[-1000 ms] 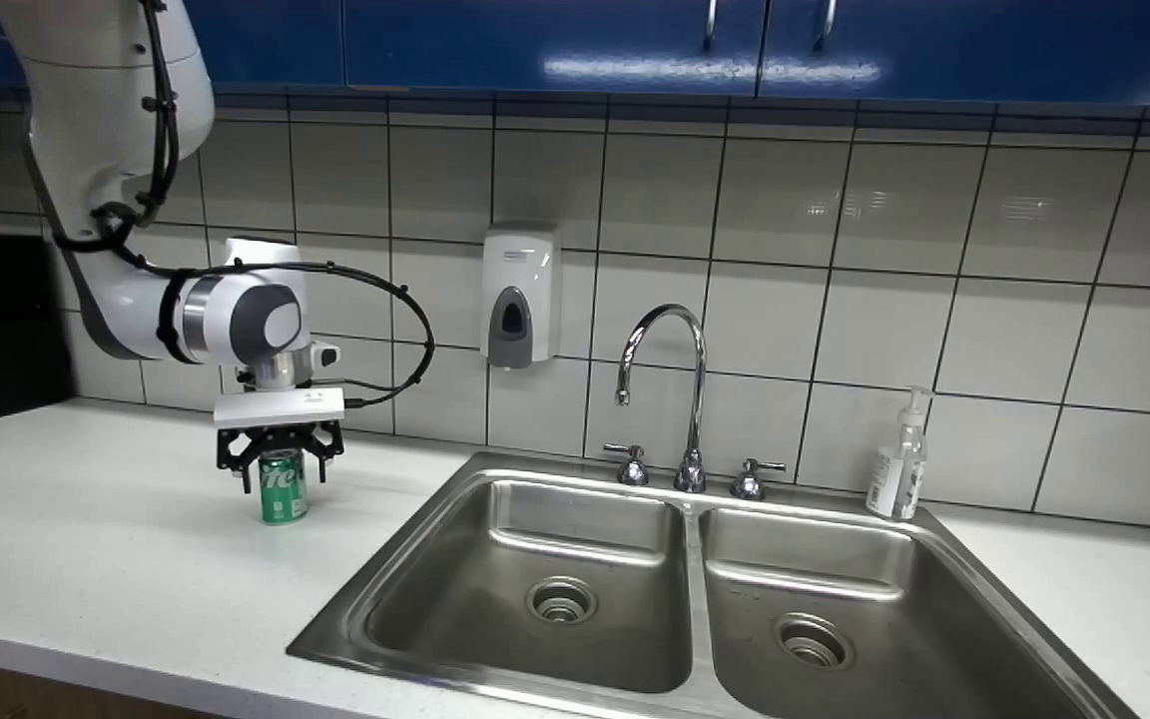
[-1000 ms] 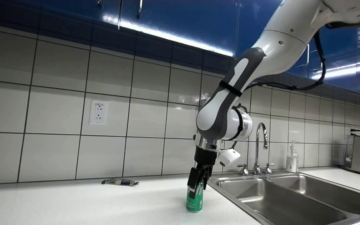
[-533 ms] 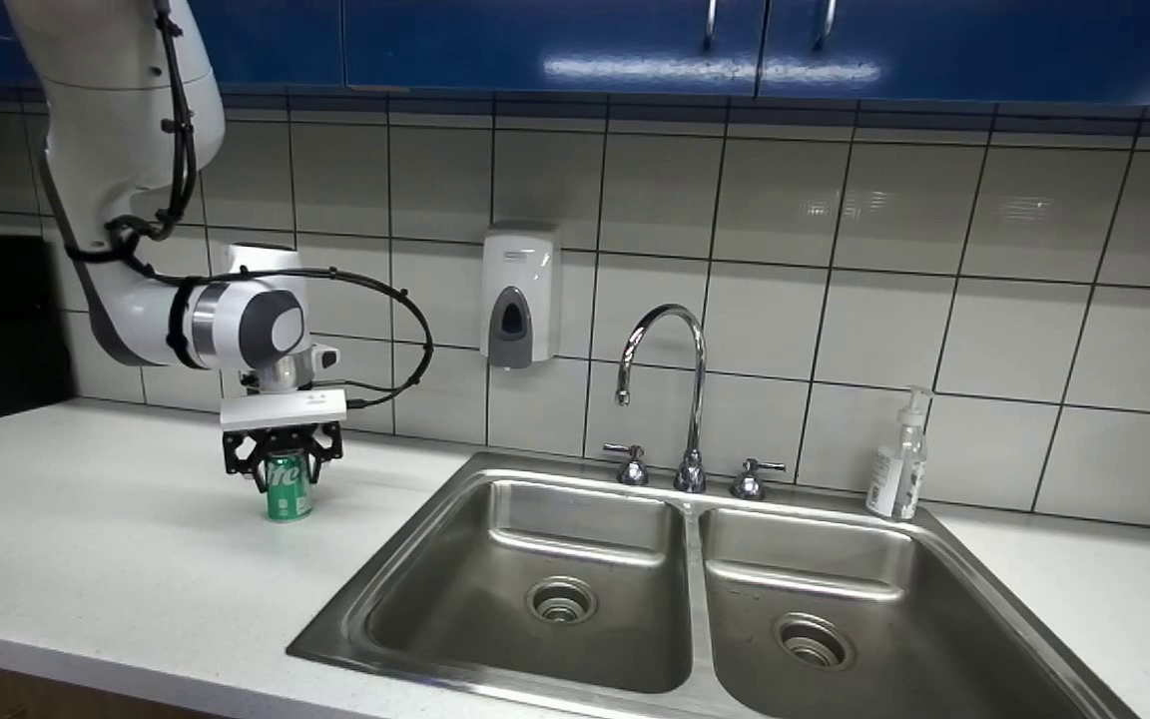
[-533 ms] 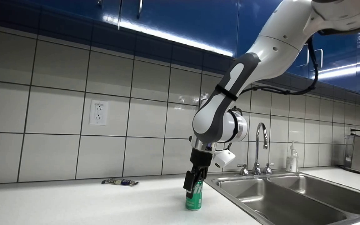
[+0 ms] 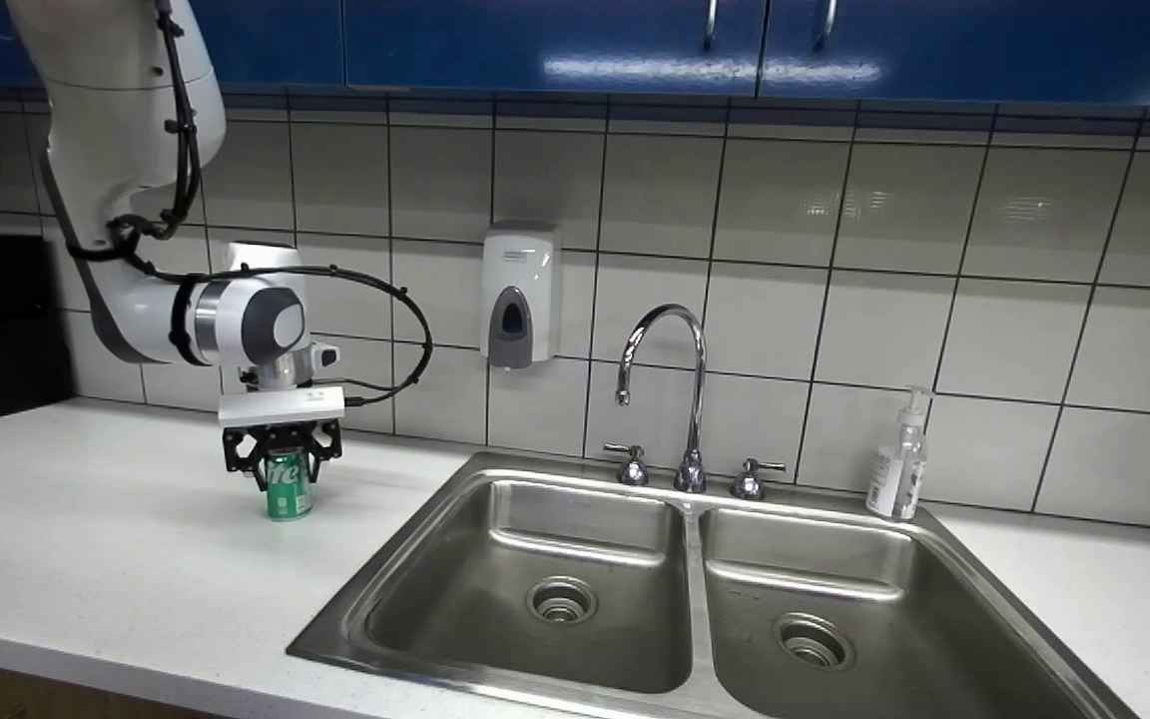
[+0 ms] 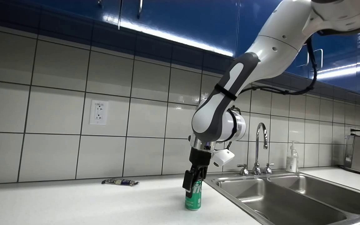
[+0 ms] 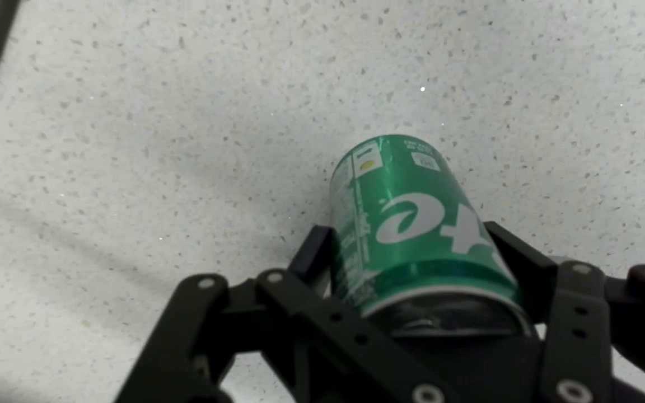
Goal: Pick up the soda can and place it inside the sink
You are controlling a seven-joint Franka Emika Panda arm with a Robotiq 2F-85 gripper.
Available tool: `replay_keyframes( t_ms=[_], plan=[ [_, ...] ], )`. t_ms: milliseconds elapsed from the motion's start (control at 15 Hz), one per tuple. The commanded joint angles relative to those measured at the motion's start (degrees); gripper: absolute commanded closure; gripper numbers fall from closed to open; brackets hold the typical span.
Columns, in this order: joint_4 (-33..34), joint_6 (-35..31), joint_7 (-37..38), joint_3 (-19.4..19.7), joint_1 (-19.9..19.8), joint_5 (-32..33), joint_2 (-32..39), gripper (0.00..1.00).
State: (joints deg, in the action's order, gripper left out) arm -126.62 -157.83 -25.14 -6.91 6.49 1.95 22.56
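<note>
The soda can (image 5: 287,491) is green with white lettering and stands upright on the white counter, left of the sink (image 5: 495,644) in an exterior view. My gripper (image 5: 287,482) points down over it, shut on its upper part. In the wrist view one black finger (image 7: 314,252) presses each side of the can (image 7: 412,224), and the gripper's body partly covers its silver top. The can's base (image 6: 193,206) appears to rest on the counter. Both basins of the sink (image 6: 280,200) hold nothing that I can see.
A curved chrome faucet (image 5: 700,399) with two handles rises behind the sink. A clear pump bottle (image 5: 899,459) stands at the sink's back right corner. A wrapped bar (image 6: 120,182) lies by the wall. A soap dispenser (image 5: 522,295) hangs on the tiles.
The fingers have closed from wide apart onto the can. Can and gripper have shifted slightly together, a little to the right in an exterior view; over the last half second they barely move.
</note>
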Motion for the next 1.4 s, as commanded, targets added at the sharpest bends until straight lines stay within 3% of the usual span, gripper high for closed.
replay_keyframes(
  t_ms=[0, 800, 1333],
  plan=[
    [2.6, 5.7, 1.5, -1.9, -2.8, -0.4, -1.0, 0.56],
    [6.0, 10.4, 2.0, -0.4, -6.5, -2.7, -5.0, 0.56],
    [5.0, 9.4, 6.5, 4.6, -7.6, -0.2, -5.6, 0.56]
  ],
)
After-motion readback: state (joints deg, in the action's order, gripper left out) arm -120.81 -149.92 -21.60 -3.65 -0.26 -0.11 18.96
